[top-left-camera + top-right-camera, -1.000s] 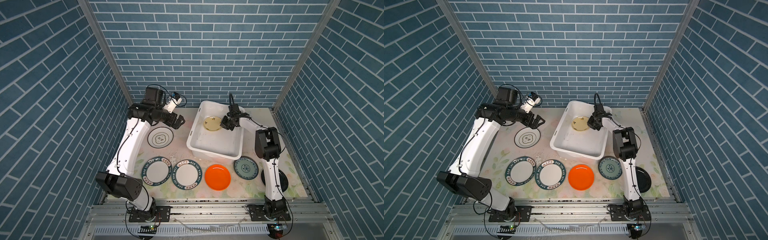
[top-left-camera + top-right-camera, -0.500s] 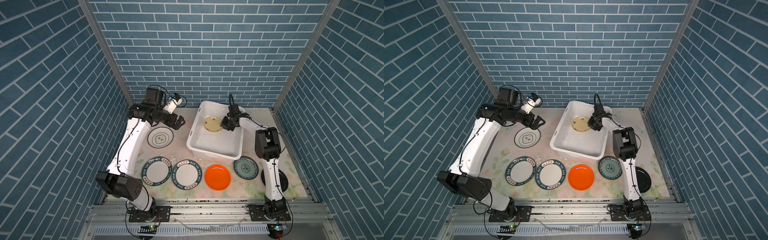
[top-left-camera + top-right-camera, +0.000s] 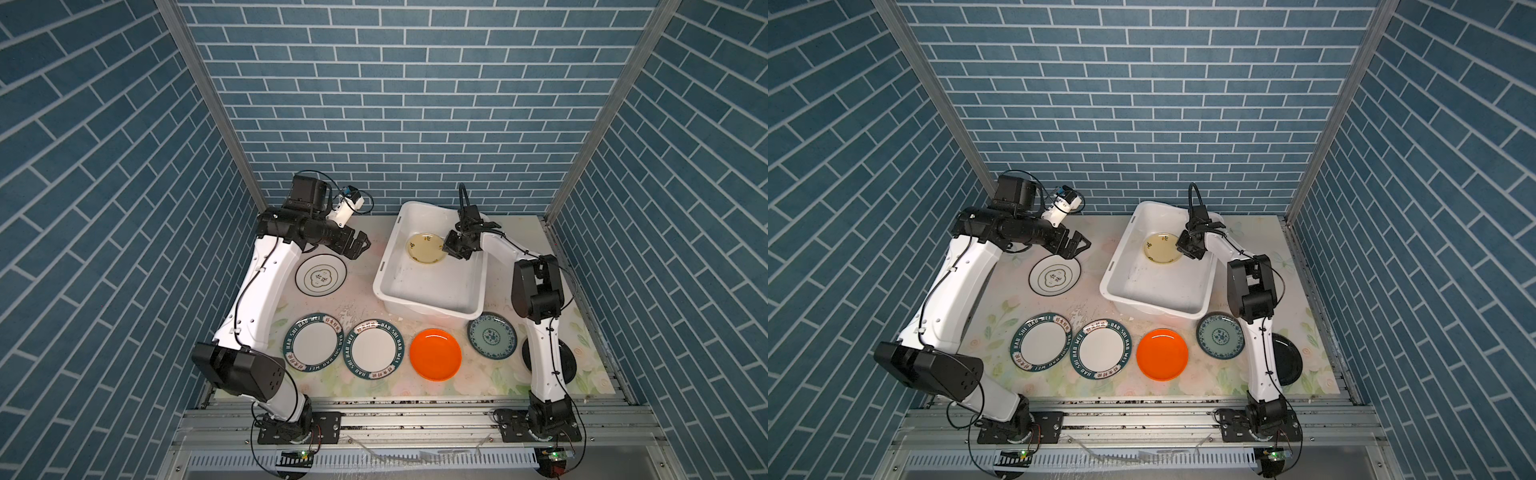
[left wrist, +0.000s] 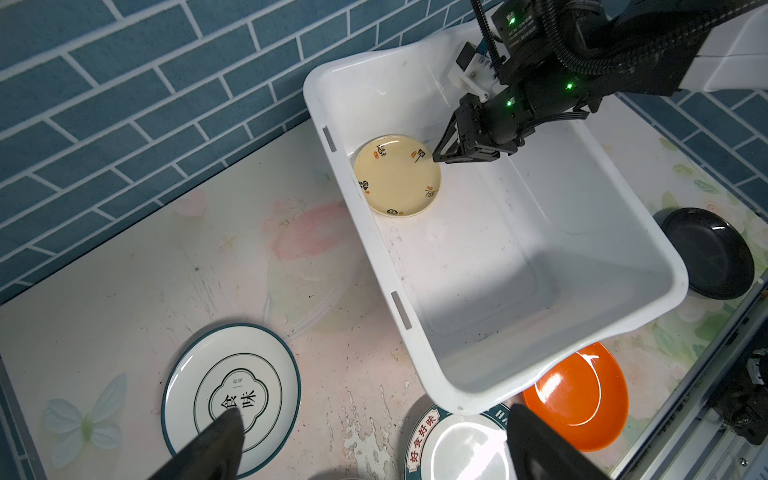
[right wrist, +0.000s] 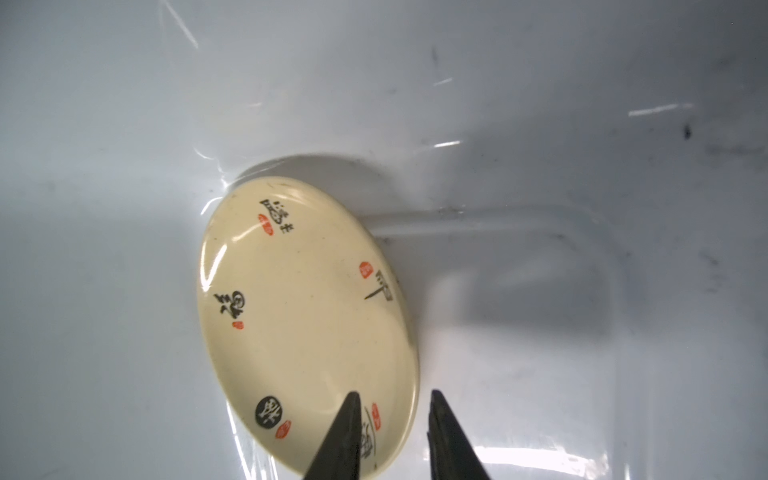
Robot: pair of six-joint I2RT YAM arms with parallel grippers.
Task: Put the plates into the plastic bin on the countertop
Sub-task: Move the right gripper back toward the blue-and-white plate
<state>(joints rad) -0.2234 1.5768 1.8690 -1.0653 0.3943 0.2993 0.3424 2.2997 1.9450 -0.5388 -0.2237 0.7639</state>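
Cream-yellow plate (image 3: 424, 248) lies in roomy plastic bin (image 3: 436, 284), right hand (image 5: 393, 392) astride its edge.

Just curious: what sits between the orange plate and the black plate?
The blue-green patterned plate, plus the right arm rising in front of the black plate; both top views show it.

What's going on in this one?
The right tool is inside the plastic bin. Its jaws are parted on either side of the rim of the cream-yellow plate, which sits at the bin's far end. The left tool hovers open over the edge of the black-rimmed white plate. That plate and five others lie on the countertop, not yet binned.
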